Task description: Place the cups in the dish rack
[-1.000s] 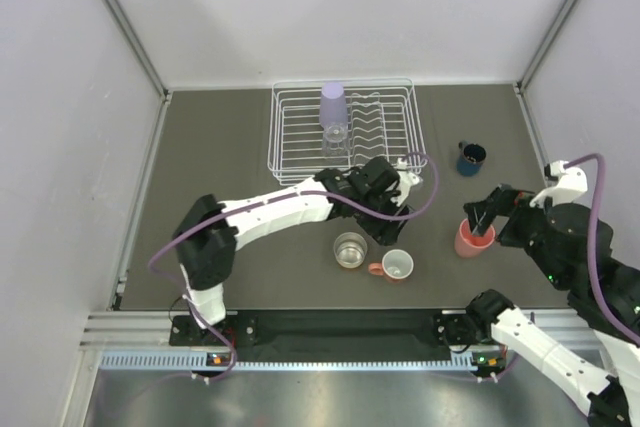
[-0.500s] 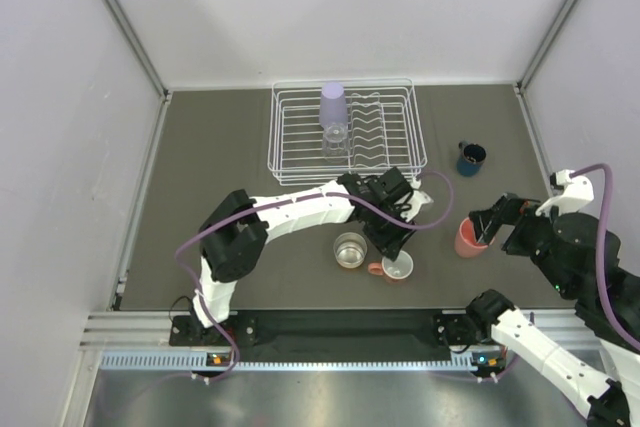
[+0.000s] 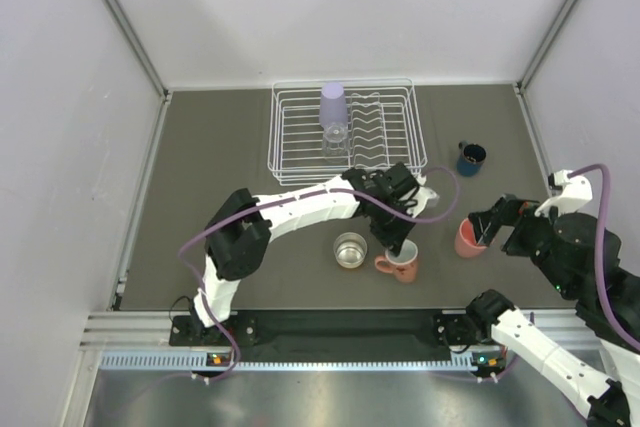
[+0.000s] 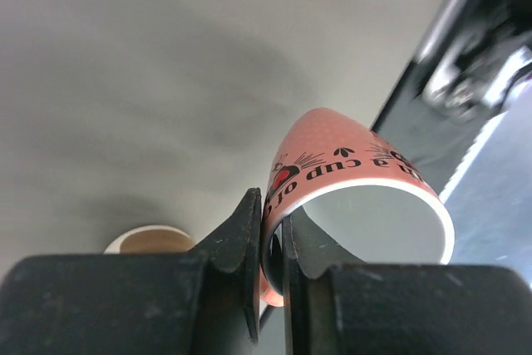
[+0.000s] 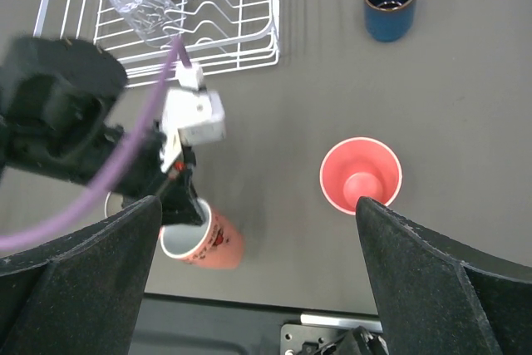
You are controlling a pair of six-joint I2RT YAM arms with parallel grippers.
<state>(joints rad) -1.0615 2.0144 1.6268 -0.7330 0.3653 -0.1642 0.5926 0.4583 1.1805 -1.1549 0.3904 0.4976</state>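
My left gripper (image 3: 393,240) (image 4: 273,243) is shut on the rim of the salmon-pink handled mug (image 3: 402,263) (image 4: 349,164) (image 5: 214,243), one finger inside and one outside; the mug is tilted. The steel cup (image 3: 350,248) stands just left of it. My right gripper (image 3: 487,219) (image 5: 256,201) hangs open above the plain pink tumbler (image 3: 467,239) (image 5: 361,176), which stands upright. A dark blue handled mug (image 3: 471,157) (image 5: 391,2) stands farther back. The lavender tumbler (image 3: 333,107) sits in the white wire dish rack (image 3: 290,162) (image 5: 249,47).
White walls close in the grey mat on three sides. A black rail (image 3: 340,327) with both arm bases runs along the near edge. The left arm's purple cable (image 3: 440,197) loops between the rack and the pink tumbler.
The left gripper has come down onto the salmon-pink mug and shut on its rim, and the mug has tilted from upright. The right arm drew slightly to the right early on.
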